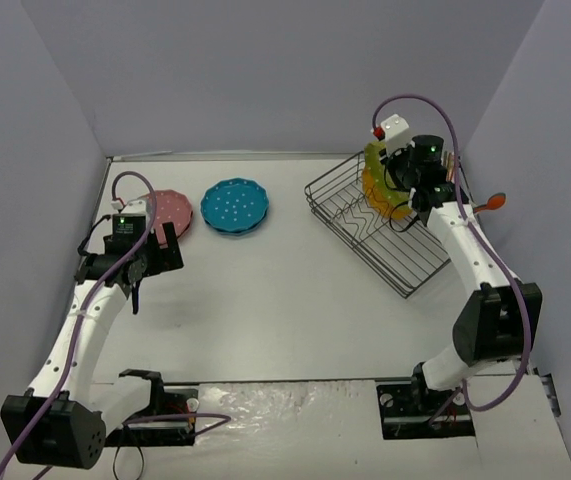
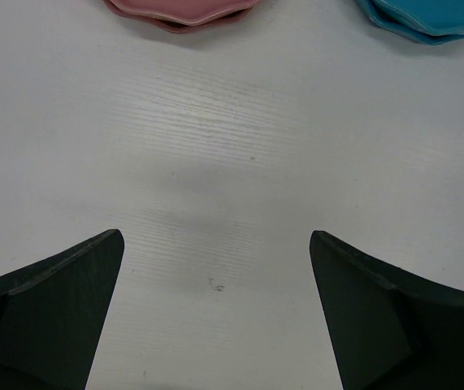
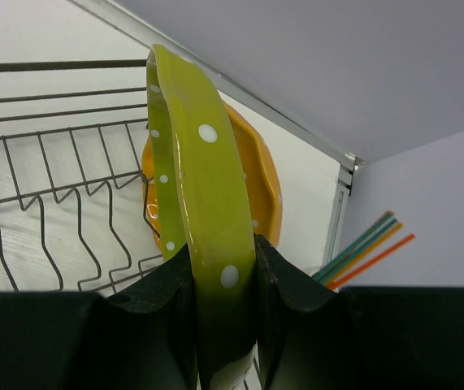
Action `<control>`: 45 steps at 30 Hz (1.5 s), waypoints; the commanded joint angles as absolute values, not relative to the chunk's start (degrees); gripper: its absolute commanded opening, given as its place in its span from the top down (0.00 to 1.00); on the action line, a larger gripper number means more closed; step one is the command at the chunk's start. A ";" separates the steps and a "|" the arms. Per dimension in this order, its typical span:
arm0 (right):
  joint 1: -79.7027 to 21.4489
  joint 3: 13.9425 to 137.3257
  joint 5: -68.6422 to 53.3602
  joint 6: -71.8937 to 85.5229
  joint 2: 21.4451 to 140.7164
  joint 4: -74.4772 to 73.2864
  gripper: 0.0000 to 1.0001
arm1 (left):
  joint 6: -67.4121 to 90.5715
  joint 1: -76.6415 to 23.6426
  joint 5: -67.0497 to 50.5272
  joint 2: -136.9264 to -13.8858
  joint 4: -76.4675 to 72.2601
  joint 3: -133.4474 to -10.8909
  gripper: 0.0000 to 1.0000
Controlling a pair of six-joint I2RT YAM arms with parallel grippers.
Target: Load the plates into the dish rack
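A yellow-green dotted plate (image 3: 203,171) stands on edge between the jaws of my right gripper (image 3: 222,264), which is shut on its rim, above the dark wire dish rack (image 1: 373,232). An orange plate (image 3: 262,191) stands upright in the rack just behind it. On the table at the left lie a pink plate (image 1: 172,210) and a blue plate (image 1: 235,206). My left gripper (image 2: 215,240) hangs open over bare table just short of the pink plate (image 2: 184,11), with the blue plate (image 2: 427,18) to its right. Nothing sits between its fingers.
The dish rack (image 3: 45,162) sits angled at the table's back right, close to the right wall. Wavy wire dividers (image 3: 61,219) run along its floor. Coloured straws (image 3: 366,248) lie beyond the rack by the wall.
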State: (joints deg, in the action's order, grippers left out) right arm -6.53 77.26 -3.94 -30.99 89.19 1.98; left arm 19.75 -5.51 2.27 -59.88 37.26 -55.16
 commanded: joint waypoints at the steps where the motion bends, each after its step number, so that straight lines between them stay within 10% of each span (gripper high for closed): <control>1: -5.34 85.18 -7.14 -36.91 90.26 13.18 1.00 | 18.28 -5.19 3.91 -59.08 35.95 -56.05 0.03; 36: -2.47 79.83 -15.73 -32.10 98.76 15.78 1.00 | 17.75 -5.10 4.40 -58.44 35.77 -55.55 0.03; 45: -1.58 78.79 -16.99 -29.32 99.48 17.00 0.61 | 17.71 -5.14 4.70 -58.84 35.95 -55.55 0.03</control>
